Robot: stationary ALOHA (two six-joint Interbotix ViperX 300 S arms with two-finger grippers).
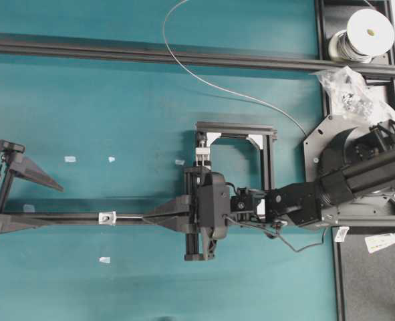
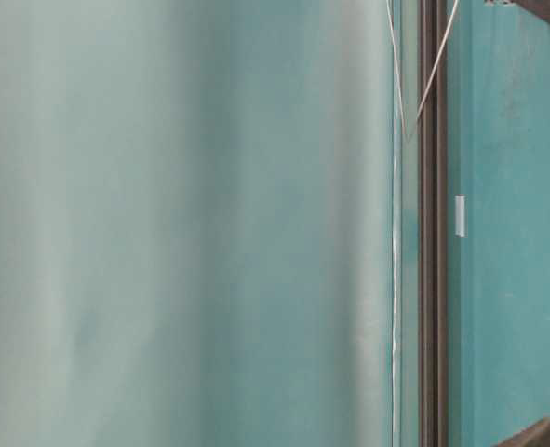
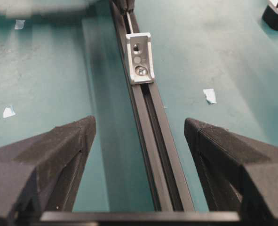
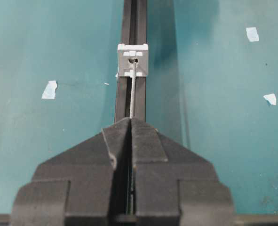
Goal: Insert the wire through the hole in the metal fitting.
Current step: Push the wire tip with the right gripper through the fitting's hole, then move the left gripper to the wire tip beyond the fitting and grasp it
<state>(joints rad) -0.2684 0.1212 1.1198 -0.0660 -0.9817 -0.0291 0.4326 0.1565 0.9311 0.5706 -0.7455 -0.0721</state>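
In the right wrist view, nearest the lens, the right gripper [image 4: 131,123] has its two black fingers pressed together on the wire [image 4: 133,92], whose straight free end sticks out toward twelve o'clock. The metal fitting [image 4: 133,60] sits dead ahead at twelve o'clock on the black rail [image 4: 129,19], and the wire's tip lies right at the hole [image 4: 133,60]; whether it has entered cannot be told from here. The wire's long axis runs along the rail, in line with the hole, so the coming move looks like a straight push toward twelve o'clock with no sideways drift.

From overhead, the right gripper [image 1: 177,208] points toward nine o'clock along the rail [image 1: 63,219], with the fitting [image 1: 107,217] between it and the left gripper [image 1: 47,200]. The rest of the wire [image 1: 204,80] arcs back to the spool [image 1: 369,32] at two o'clock.

In the left wrist view the left gripper [image 3: 139,141] stands wide, holding nothing, its fingers [image 3: 59,155] either side of the rail [image 3: 153,141], the fitting [image 3: 140,57] ahead at twelve o'clock. The right gripper is the nearer to the fitting.
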